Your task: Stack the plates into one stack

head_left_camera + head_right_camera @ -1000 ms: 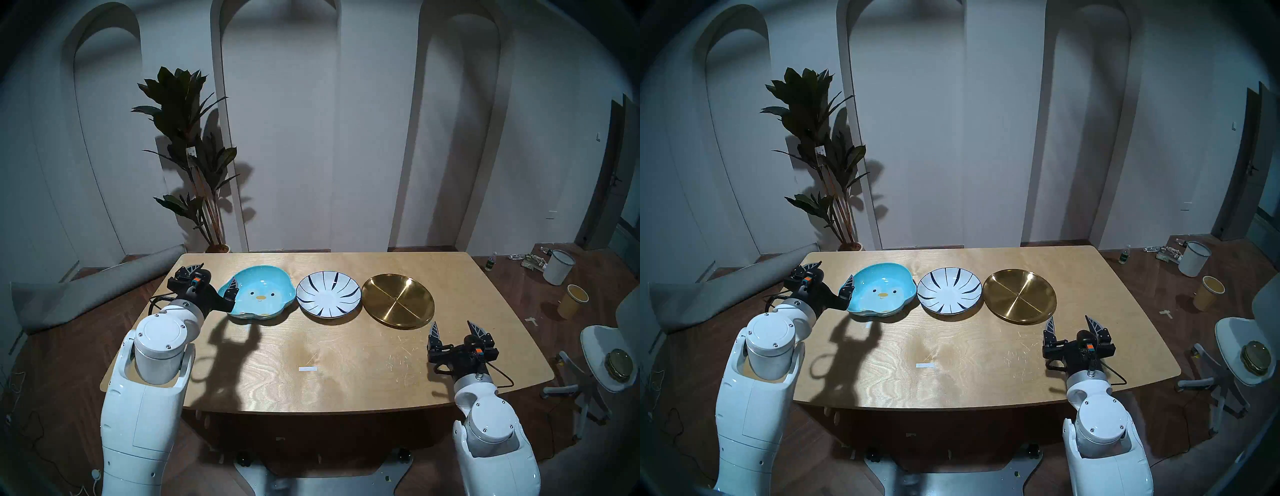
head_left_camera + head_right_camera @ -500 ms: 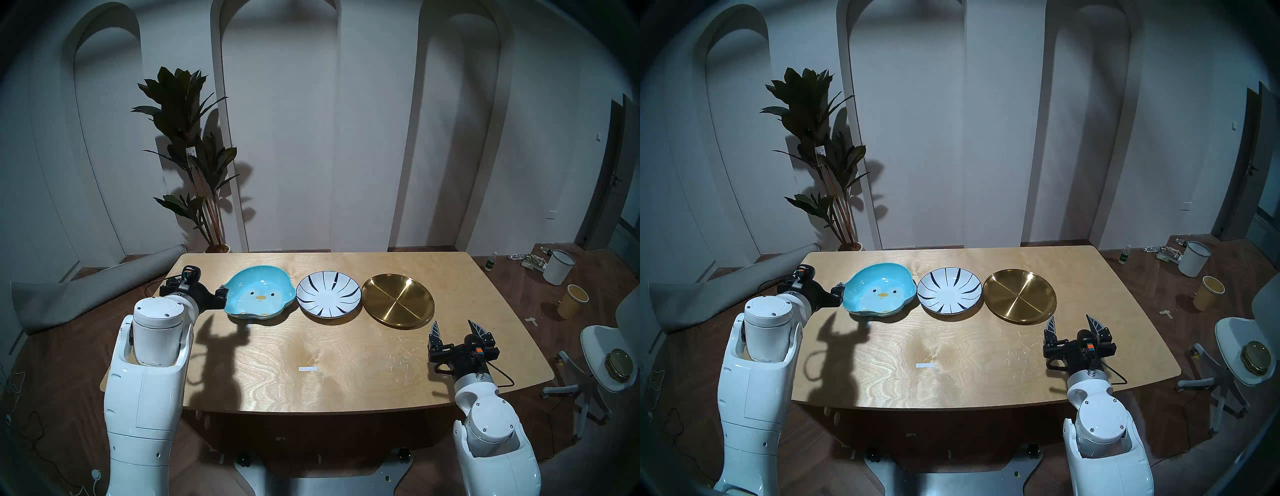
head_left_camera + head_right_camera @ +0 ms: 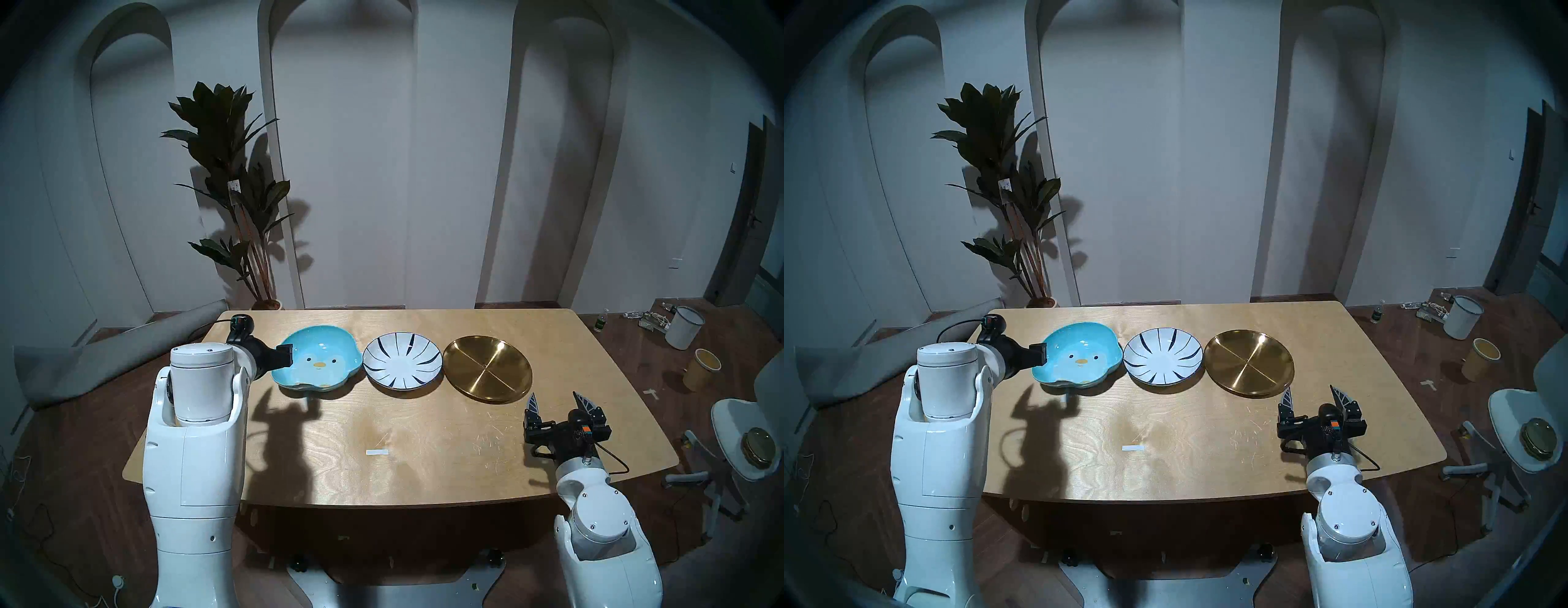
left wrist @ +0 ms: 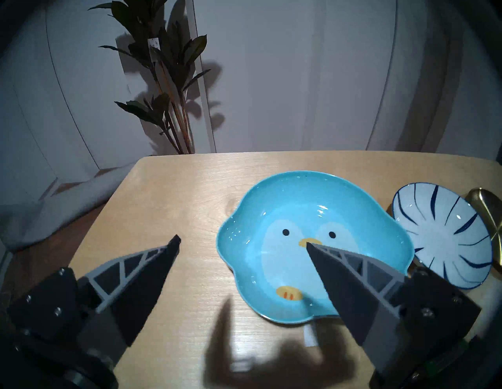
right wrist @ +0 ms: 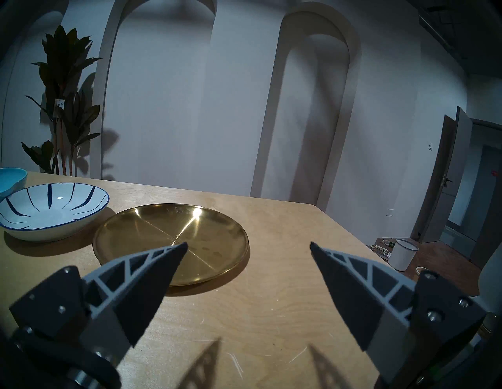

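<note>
Three plates lie in a row on the wooden table (image 3: 424, 467): a wavy turquoise penguin plate (image 3: 322, 358) (image 4: 312, 244) on the left, a white plate with dark-blue stripes (image 3: 402, 361) (image 5: 51, 212) in the middle, and a shiny gold plate (image 3: 487, 368) (image 5: 171, 239) on the right. My left gripper (image 3: 285, 356) (image 4: 242, 241) is open at the turquoise plate's left rim. One finger hangs over the penguin face and the other over the bare table. Just in front of the gold plate and to its right, my right gripper (image 3: 554, 399) (image 5: 248, 244) is open and empty.
A white tape strip (image 3: 376, 452) lies mid-table. Behind the far left corner stands a potted plant (image 3: 237, 191), and a rolled grey mat (image 3: 119, 356) lies on the floor at the left. At the right are a white bucket (image 3: 683, 327), a yellow cup (image 3: 702, 369) and a chair holding a gold-lidded tin (image 3: 759, 446).
My left wrist has turned, and the gripper drew back left of the turquoise plate, then came in over its left rim. The plates and the right arm have not moved.
</note>
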`<control>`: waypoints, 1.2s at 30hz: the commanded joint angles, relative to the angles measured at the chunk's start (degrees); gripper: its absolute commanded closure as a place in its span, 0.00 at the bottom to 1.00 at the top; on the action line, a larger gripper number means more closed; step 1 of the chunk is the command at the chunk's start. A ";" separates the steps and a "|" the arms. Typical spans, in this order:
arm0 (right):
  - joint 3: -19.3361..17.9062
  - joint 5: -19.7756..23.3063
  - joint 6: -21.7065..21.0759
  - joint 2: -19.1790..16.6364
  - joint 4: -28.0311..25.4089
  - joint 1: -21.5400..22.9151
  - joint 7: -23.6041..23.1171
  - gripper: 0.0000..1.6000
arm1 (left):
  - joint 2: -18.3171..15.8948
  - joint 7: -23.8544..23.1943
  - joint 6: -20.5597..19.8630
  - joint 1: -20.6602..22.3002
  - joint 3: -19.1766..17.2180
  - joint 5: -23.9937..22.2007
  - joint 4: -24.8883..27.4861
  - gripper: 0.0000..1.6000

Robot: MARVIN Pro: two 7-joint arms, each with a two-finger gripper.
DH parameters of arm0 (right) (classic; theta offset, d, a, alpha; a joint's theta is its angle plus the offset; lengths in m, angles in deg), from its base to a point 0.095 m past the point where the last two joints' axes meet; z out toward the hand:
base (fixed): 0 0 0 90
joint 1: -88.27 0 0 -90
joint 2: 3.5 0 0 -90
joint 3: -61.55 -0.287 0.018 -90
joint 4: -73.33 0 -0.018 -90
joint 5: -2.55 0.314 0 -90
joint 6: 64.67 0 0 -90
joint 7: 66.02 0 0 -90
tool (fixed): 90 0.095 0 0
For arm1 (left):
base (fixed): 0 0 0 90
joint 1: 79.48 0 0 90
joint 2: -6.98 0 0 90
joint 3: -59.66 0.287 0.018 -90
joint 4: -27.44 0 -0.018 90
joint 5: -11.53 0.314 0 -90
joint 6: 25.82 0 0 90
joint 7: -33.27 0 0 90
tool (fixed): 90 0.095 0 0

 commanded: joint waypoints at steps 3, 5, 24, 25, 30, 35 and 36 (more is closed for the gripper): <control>0.13 0.41 0.39 0.03 -1.72 -0.04 -0.20 0.00 | 4.53 2.32 0.14 4.23 -1.09 -0.71 1.01 0.00; 0.15 0.40 0.34 -0.02 -1.45 0.10 -0.13 0.00 | 4.51 2.33 0.14 4.56 -1.26 -1.02 -0.55 0.00; 0.31 1.01 0.29 -0.46 -0.90 0.30 -0.02 0.00 | 7.73 7.86 0.14 10.84 -4.00 -1.97 -10.09 0.00; 0.31 1.04 0.29 -0.47 -0.90 0.30 -0.02 0.00 | 7.92 8.22 0.14 10.97 -4.04 -1.93 -10.73 0.00; 0.35 1.19 0.30 -0.58 -0.88 0.31 0.00 0.00 | 9.14 10.52 0.14 12.11 -4.68 -1.62 -13.62 0.00; 0.39 1.36 0.30 -0.69 -0.86 0.32 0.01 0.00 | 10.31 12.78 0.14 13.40 -5.32 -0.99 -15.80 0.00; 0.40 1.40 0.30 -0.72 -0.85 0.32 0.02 0.00 | 10.58 13.38 0.14 13.77 -5.49 -0.80 -16.28 0.00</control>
